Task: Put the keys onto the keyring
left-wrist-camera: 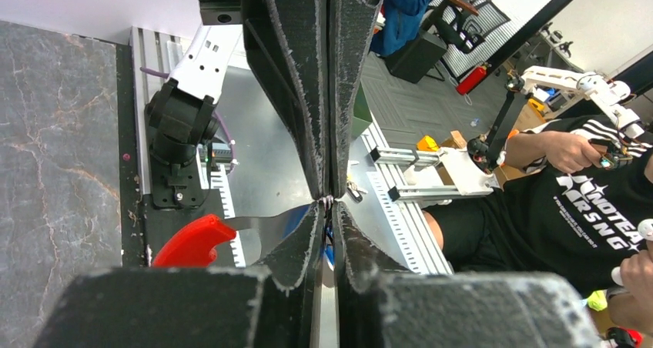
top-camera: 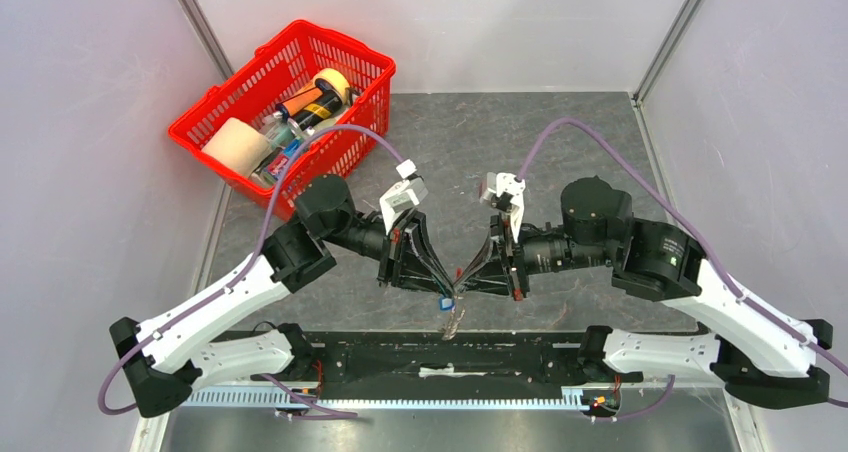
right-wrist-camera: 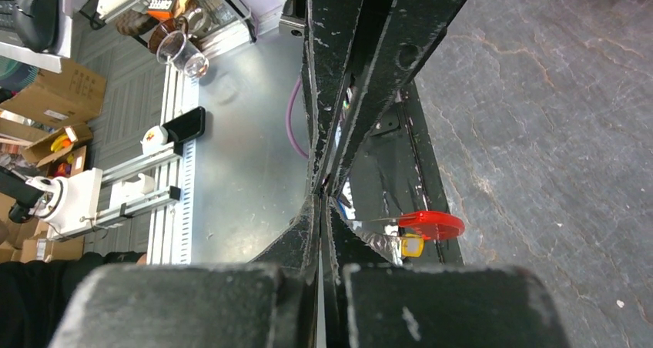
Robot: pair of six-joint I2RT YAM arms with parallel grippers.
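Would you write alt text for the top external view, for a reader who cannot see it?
The left pincer and right pincer meet tip to tip over the grey table, a tiny blue key and dangling silvery metal pieces at their tips. A red basket stands far left.

Surface (top-camera: 560, 152): dark grey, marbled with pale veins
Basket (top-camera: 250, 72): bright red mesh. Inside it are a tan roll (top-camera: 237, 147), a yellow roll (top-camera: 343, 79) and a black-and-orange can (top-camera: 310, 104)
Left arm (top-camera: 215, 307), right arm (top-camera: 740, 312): white shells, black joints
Cables (top-camera: 350, 129): purple
Left gripper (top-camera: 447, 284), right gripper (top-camera: 466, 277): black, edges scuffed whitish
Key (left-wrist-camera: 329, 252): blue head
Keyring (left-wrist-camera: 192, 242): red clip, silvery strip, grey-tan metal pieces
Tag (right-wrist-camera: 412, 245): yellow
Walls (top-camera: 90, 172): pale lilac-white
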